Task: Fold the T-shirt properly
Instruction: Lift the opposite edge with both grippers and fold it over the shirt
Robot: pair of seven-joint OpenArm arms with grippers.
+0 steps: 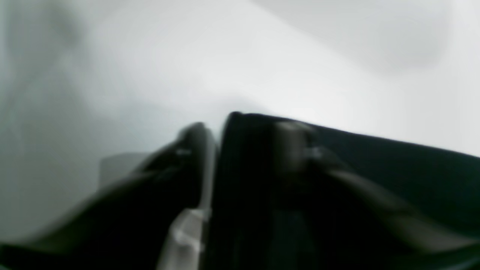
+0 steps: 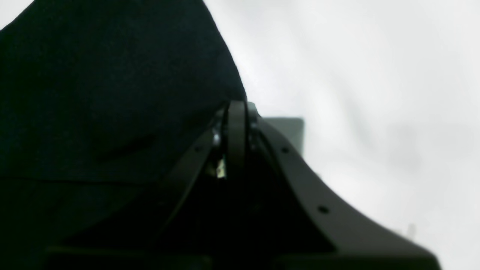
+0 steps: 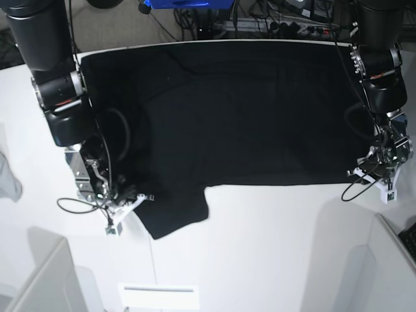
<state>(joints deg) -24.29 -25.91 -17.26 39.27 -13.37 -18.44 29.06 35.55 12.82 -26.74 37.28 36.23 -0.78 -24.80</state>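
The black T-shirt (image 3: 240, 117) lies spread, plain side up, on the white table (image 3: 273, 247); one sleeve (image 3: 175, 214) points toward the front. My right gripper (image 3: 133, 195) is at that sleeve's left edge. In the right wrist view its fingertips (image 2: 236, 112) are pressed together where the shirt's (image 2: 112, 93) edge meets them. My left gripper (image 3: 374, 170) is at the shirt's front right corner. The left wrist view is blurred, but its two fingers (image 1: 198, 138) stand apart with the cloth's (image 1: 375, 168) edge between them.
A small grey cloth scrap (image 3: 6, 175) lies at the table's left edge. White box walls rise at the front left (image 3: 39, 279) and front right (image 3: 390, 260). A white slotted piece (image 3: 159, 296) sits at the front. Cables (image 3: 260, 19) run behind the table.
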